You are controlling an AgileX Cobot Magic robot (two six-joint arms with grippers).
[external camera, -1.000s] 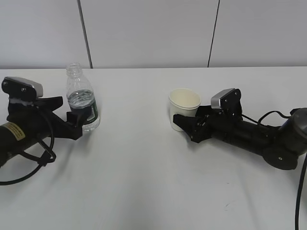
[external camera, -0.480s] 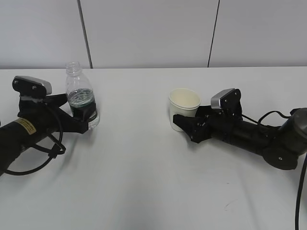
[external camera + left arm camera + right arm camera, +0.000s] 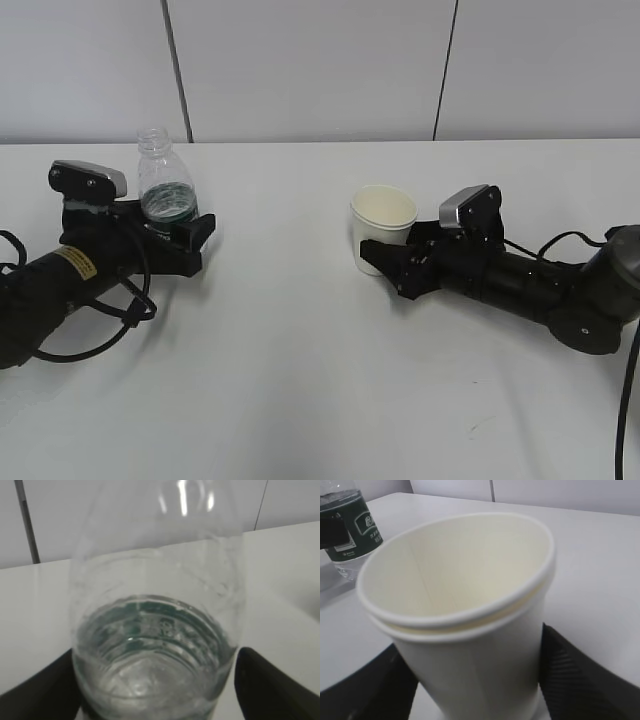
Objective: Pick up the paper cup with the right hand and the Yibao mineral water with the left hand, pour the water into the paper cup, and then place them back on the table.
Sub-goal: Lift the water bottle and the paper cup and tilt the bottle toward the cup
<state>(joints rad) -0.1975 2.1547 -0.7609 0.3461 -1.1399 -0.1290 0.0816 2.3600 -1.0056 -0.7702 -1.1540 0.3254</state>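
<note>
On the table (image 3: 300, 380) stood 1 Yibao mineral water (image 3: 165, 195) bottle at the left and what the exterior view showed as 1 paper cup (image 3: 384, 228) right of centre, both upright. 2 arms lay low. The left hand (image 3: 195, 240) had its jaws set around the bottle's lower body, 1 finger (image 3: 270, 690) on either side; whether they pressed it I could not tell. The right hand (image 3: 385, 262) bracketed the cup base likewise, contact unclear. The right wrist view alone showed 2 stacked rims (image 3: 470, 622). The left wrist view showed water filling the bottle's lower part.
</note>
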